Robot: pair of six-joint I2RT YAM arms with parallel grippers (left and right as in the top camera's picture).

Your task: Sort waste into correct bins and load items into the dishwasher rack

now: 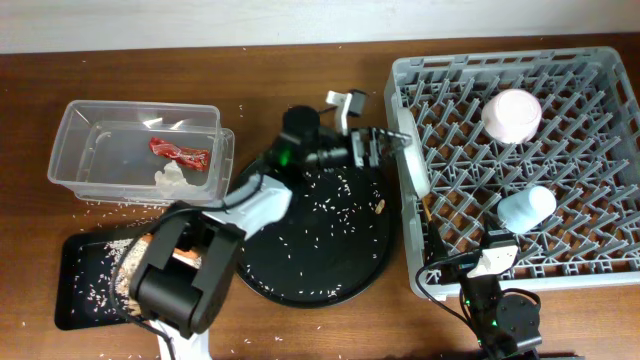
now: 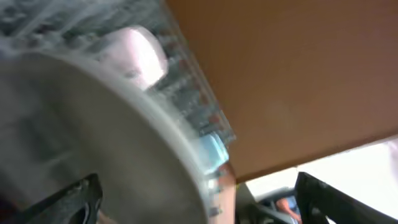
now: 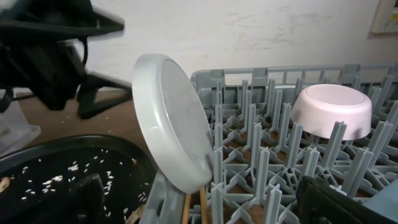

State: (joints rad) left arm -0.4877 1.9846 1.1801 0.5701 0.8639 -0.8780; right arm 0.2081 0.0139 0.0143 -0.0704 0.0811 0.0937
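The grey dishwasher rack (image 1: pixel 600 265) fills the right side. A white-pink bowl (image 1: pixel 512 115) lies upside down in it, with a light-blue cup (image 1: pixel 527 207) nearer me. The round pale plate (image 1: pixel 415 168) stands on edge at the rack's left side, also in the right wrist view (image 3: pixel 171 118) and blurred in the left wrist view (image 2: pixel 93 124). Chopsticks (image 3: pixel 193 208) lie in the rack below the plate. My left gripper (image 1: pixel 392 142) is open just left of the plate. My right gripper (image 3: pixel 205 211) is open and empty at the rack's front left edge (image 1: pixel 455 268).
A clear tub (image 1: pixel 85 130) at far left holds a red wrapper (image 1: pixel 180 153) and a white tissue (image 1: pixel 172 178). A shallow black tray (image 1: pixel 75 300) at front left holds rice and an orange carrot piece (image 1: pixel 186 258). A round black tray (image 1: pixel 310 260) strewn with rice lies in the middle.
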